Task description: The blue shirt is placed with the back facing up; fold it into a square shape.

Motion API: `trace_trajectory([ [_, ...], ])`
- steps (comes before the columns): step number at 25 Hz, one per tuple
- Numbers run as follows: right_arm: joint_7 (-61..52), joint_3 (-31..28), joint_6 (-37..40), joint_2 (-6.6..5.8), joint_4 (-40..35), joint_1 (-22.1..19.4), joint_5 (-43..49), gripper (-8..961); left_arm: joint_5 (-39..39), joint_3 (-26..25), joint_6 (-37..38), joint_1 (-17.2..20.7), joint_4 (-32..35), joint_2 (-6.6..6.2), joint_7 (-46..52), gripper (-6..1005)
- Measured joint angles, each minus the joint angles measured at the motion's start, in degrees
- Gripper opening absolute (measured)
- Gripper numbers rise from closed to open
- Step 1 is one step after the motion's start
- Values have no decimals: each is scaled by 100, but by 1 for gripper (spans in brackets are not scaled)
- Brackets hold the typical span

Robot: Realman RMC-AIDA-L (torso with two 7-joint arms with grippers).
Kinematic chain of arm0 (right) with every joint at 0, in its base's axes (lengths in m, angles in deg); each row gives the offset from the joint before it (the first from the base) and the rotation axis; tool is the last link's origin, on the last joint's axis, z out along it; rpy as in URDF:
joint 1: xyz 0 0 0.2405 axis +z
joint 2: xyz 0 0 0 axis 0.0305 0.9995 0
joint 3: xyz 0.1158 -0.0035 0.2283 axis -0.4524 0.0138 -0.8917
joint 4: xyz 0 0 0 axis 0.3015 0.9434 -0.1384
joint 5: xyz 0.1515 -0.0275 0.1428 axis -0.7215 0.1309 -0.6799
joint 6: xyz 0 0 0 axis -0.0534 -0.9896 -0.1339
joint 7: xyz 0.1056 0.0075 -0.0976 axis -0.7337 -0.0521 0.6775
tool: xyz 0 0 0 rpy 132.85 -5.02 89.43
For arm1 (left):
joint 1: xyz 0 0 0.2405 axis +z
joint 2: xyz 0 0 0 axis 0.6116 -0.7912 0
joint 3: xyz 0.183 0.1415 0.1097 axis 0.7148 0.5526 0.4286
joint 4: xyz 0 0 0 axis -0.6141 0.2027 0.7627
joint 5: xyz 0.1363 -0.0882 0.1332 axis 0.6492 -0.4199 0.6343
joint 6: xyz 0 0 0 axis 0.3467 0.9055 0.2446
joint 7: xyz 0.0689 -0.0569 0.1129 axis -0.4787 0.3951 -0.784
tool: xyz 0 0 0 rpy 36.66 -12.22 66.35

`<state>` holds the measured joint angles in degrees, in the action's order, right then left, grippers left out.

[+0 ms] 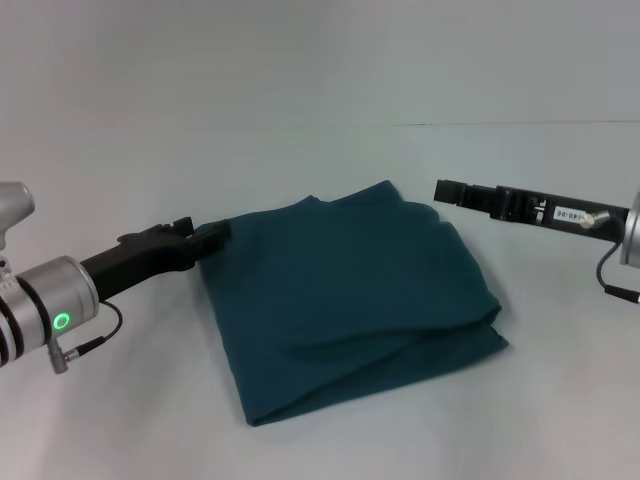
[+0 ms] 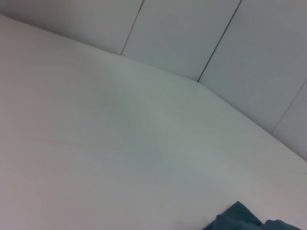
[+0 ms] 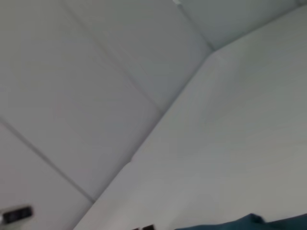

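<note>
Here, left gripper (image 1: 205,236) reaching in from frame left, hovering above the shirt (image 1: 345,300) edge, grip unclear, right gripper (image 1: 447,190) hovering upper right, grip unclear, shirt lying folded mid-frame on white table (image 1: 330,440).

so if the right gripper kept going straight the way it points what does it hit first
Probably the blue shirt: the right gripper points toward the robot's left, just off the folded shirt's far right corner. Its height is unclear, so it may pass above the cloth.

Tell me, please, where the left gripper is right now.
In the head view, the left gripper is on the robot's left, at the folded blue shirt's far-left corner.
</note>
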<state>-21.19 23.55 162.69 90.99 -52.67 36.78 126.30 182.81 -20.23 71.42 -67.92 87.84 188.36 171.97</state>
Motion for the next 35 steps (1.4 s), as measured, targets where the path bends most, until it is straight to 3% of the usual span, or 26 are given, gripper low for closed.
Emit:
trace_trajectory([
  [9, 988, 26, 968, -163, 0, -110, 75, 329, 55, 15, -146, 31, -14, -32, 410, 700],
  [15, 1079, 75, 1266, -208, -35, -104, 351, 476, 278, 21, -280, -10, -21, -41, 705, 736],
  [26, 1053, 131, 1486, -224, -81, -44, 713, 915, 493, 173, -335, -112, -55, -53, 831, 871],
  [35, 1053, 30, 1462, -212, -81, -96, 689, 915, 493, 626, -599, -322, -226, -52, 844, 866],
])
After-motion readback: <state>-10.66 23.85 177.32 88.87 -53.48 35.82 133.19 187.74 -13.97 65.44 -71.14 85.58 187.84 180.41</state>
